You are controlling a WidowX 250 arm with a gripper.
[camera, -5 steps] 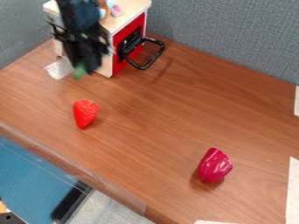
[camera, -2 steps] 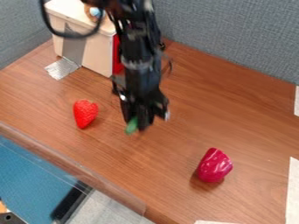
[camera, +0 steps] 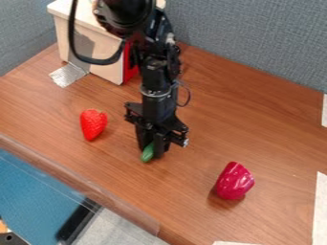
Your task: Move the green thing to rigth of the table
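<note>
While the jaws clench the green thing point(camera: 147, 153) over the middle of the worktop point(camera: 275, 124), between berry point(camera: 94, 124) and pepper point(camera: 234, 182), the step in hand, judged from where I stand, is the carry rightward. Recommended: firm grasp, a lift clear of the wood, a path behind the pepper, then a low, gentle release. Contact with the wood: cannot be told. Compared with the preceding frame, arm point(camera: 156, 107) and green thing lie slightly nearer the front edge; berry and pepper are unmoved
</note>
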